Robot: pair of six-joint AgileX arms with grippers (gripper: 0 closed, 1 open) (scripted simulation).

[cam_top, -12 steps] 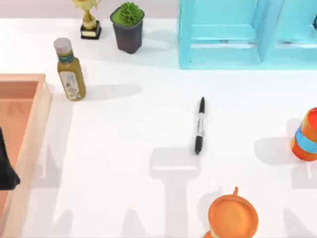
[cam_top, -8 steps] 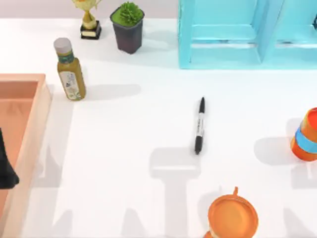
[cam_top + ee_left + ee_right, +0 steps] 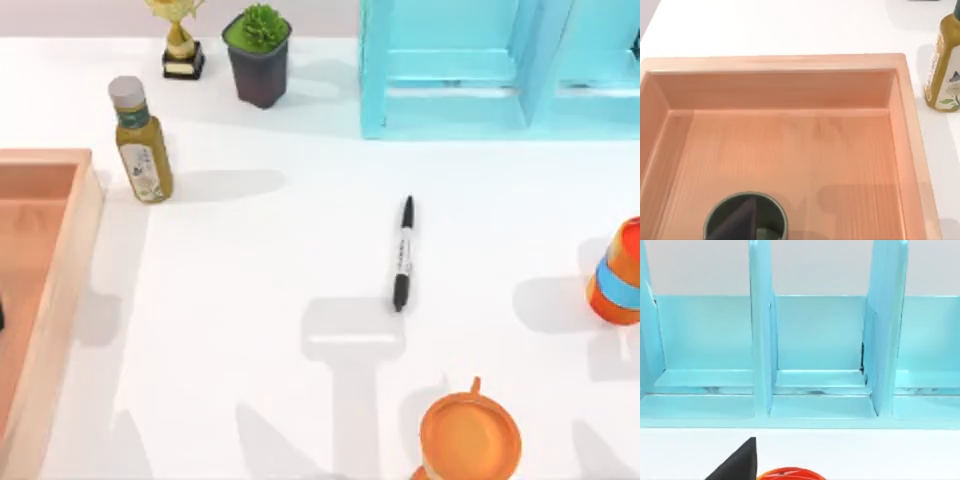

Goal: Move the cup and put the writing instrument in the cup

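Observation:
The cup (image 3: 746, 218), a small dark olive-grey cylinder, stands upright inside the wooden tray (image 3: 790, 150) near one of its walls. A dark part of my left gripper (image 3: 736, 223) hangs right over the cup's mouth. From above, that gripper is just a dark sliver (image 3: 1, 315) at the table's left edge, over the tray (image 3: 60, 260). The writing instrument (image 3: 403, 253), a slim black marker with a pale middle, lies flat near the table's centre, apart from both arms. A dark tip of my right gripper (image 3: 737, 464) points toward the turquoise shelf (image 3: 815, 365).
An olive bottle (image 3: 140, 140) stands just beside the tray's back right corner. A trophy (image 3: 182, 45), a potted plant (image 3: 258, 55) and the turquoise shelf (image 3: 500, 70) line the back. An orange mug (image 3: 470, 435) sits front right, an orange blue-banded cylinder (image 3: 618, 272) at the right edge.
My left gripper's dark shape over the tray has slid almost out past the top view's left edge. The marker and other objects have not moved.

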